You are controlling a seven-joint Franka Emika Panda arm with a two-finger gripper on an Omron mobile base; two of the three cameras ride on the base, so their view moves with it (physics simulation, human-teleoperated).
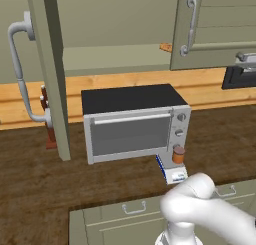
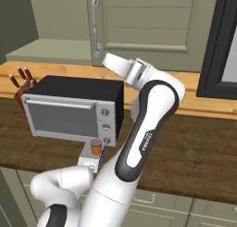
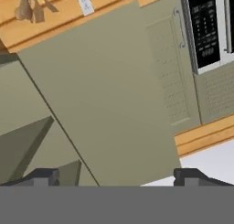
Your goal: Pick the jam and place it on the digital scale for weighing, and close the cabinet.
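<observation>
Digital scale lies on wooden counter before the toaster oven; only the left cabinet door stands ajar.
Gripper gapes wide, empty, facing a cabinet door; jam sits on digital scale.

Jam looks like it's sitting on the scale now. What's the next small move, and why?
Probably bring the open gripper up against the open cabinet door to start pushing it shut. The jam already stands on the scale in front of the toaster oven, with nothing held between the fingers, and only the left door still stands open.
</observation>
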